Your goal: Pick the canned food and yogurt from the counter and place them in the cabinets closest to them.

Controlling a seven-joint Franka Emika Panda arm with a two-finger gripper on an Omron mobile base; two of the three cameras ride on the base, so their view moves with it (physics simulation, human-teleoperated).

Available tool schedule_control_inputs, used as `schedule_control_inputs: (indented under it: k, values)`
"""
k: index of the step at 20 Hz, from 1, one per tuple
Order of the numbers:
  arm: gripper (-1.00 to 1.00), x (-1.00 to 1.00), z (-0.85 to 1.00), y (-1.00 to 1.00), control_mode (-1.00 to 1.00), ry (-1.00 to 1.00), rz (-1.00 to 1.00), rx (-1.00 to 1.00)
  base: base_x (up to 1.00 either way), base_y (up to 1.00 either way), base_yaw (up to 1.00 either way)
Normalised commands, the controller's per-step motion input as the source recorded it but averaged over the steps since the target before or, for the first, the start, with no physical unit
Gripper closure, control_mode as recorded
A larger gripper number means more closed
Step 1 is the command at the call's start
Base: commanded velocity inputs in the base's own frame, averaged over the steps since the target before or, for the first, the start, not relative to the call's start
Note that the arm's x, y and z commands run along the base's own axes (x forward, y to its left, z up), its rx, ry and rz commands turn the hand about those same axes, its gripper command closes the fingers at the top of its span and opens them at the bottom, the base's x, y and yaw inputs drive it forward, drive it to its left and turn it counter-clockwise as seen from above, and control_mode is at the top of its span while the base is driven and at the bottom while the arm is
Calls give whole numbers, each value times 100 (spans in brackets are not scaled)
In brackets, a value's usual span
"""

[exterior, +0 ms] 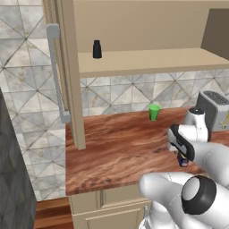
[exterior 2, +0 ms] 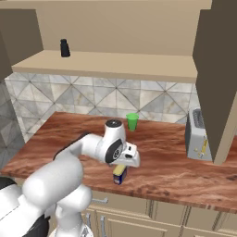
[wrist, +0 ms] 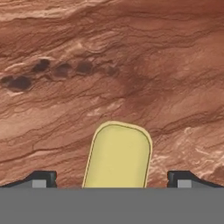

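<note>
Left base view: canned food [exterior: 182, 162] on the wooden counter [exterior: 116, 147], mostly hidden under the arm.
Right base view: gripper [exterior 2: 123, 163] directly above the can; open cabinet [exterior 2: 115, 62] overhead.
Hand view: fingertips [wrist: 43, 178] spread wide, flanking the yellow top. Pick step; next likely descend, close.

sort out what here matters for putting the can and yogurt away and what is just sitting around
Job: canned food on the counter, between the tips of the open gripper; green yogurt cup; open wall cabinet above.

Lying about: toaster, black shaker bottle on the cabinet shelf.
</note>
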Motion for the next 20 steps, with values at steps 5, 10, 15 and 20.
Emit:
schedule_control_inputs:
  k: [5, 10, 15, 20]
  values:
    - [-100, 4, -37, -16, -100, 0, 0, 0, 0, 0, 0]
    - [100, 0, -30, -9, -100, 0, 0, 0, 0, 0, 0]
    - [100, 0, 10, -3, -100, 0, -1, 1, 0, 0, 0]
    - [100, 0, 72, -4, -100, 1, -1, 1, 0, 0, 0]
